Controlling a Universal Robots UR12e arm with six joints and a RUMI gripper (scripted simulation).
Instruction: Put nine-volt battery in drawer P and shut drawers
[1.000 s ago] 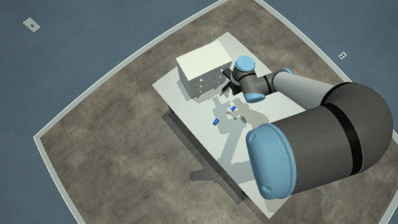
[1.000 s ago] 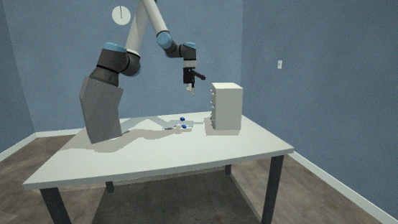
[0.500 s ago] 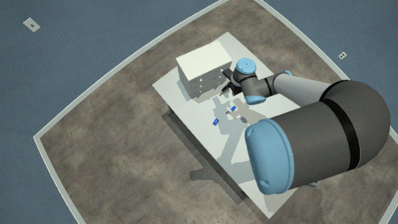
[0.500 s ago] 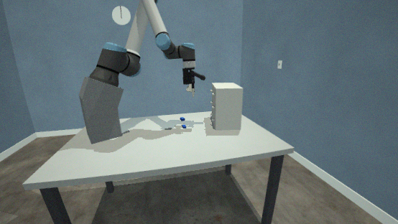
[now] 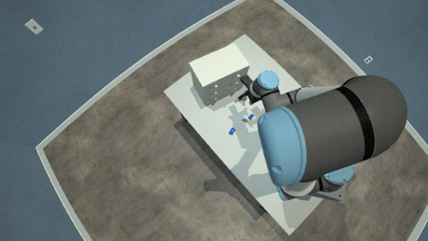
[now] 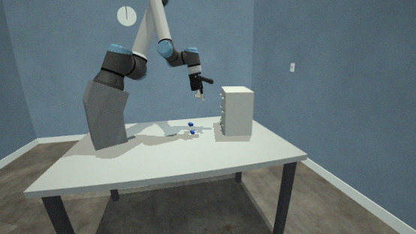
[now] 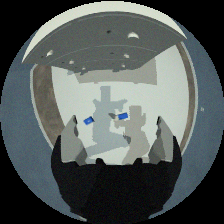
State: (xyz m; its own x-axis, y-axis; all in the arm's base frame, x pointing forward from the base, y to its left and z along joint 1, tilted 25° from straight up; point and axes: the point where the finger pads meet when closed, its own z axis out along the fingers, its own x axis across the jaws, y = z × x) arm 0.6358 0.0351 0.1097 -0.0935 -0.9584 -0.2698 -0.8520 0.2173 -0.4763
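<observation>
End effector (image 5: pixel 243 88) (image 6: pixel 203 89) (image 7: pixel 117 116): released, above surface (image 5: pixel 201 112) (image 6: pixel 150 165) (image 7: pixel 167 95). Blue items, two (image 5: pixel 250 117) (image 6: pixel 191 124) (image 7: pixel 123 116), on surface; battery perhaps one, unconfirmed. Chest (image 5: pixel 220 63) (image 6: pixel 238 112) (image 7: pixel 100 40): upright, drawers apparently shut. Outstanding: opening P, depositing battery, reclosing.

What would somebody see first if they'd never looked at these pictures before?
Probably the big arm, blue, grey and white, reaching over the white table with its tool wide open. Next, the pale chest with little knobs, standing upright near one end. Then two small bright blue things on the tabletop, in front of the chest's knobby side.
</observation>
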